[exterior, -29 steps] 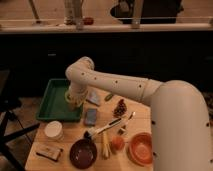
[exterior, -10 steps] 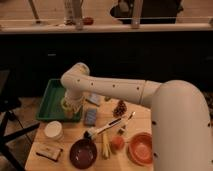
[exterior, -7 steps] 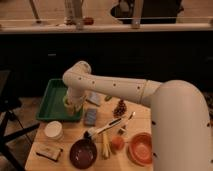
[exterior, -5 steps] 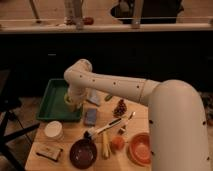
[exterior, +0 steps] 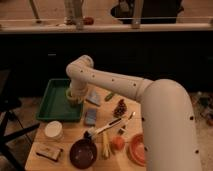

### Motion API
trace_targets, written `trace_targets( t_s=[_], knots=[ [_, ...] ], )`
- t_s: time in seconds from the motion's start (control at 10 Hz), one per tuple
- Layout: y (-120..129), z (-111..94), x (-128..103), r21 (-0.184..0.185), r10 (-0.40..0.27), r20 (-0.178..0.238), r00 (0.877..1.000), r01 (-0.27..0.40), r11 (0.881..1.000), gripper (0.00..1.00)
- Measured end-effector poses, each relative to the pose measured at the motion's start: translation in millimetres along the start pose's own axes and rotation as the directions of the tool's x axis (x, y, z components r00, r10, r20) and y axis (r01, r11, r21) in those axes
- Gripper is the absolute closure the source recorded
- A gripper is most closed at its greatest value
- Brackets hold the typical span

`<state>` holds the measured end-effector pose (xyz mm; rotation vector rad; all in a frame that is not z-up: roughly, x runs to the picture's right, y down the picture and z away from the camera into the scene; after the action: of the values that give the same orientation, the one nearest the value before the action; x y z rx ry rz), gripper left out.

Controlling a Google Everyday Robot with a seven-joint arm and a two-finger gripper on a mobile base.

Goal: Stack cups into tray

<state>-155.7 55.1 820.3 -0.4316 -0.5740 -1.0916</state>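
The dark green tray lies at the table's back left. My gripper hangs at the end of the white arm over the tray's right rim. It is shut on the yellow-green cup, which sits just above the tray's right side. The arm's wrist hides most of the fingers. The cream-white cup stands on the table in front of the tray, apart from the gripper.
A dark maroon bowl and an orange bowl sit at the front. Two blue pads, a pine cone, a long-handled utensil, an orange fruit and a wrapped bar lie around. The table drops off at the left.
The gripper with the yellow-green cup dipped left and down over the tray, then came back up and to the right. Everything else stayed put.
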Motion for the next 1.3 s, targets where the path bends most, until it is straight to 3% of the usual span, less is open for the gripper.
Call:
trace_targets(
  t_s=[1.3],
  knots=[
    [-56,15,33,-0.017,-0.114,0.039,0.993,0.115,0.993,1.0]
  ],
)
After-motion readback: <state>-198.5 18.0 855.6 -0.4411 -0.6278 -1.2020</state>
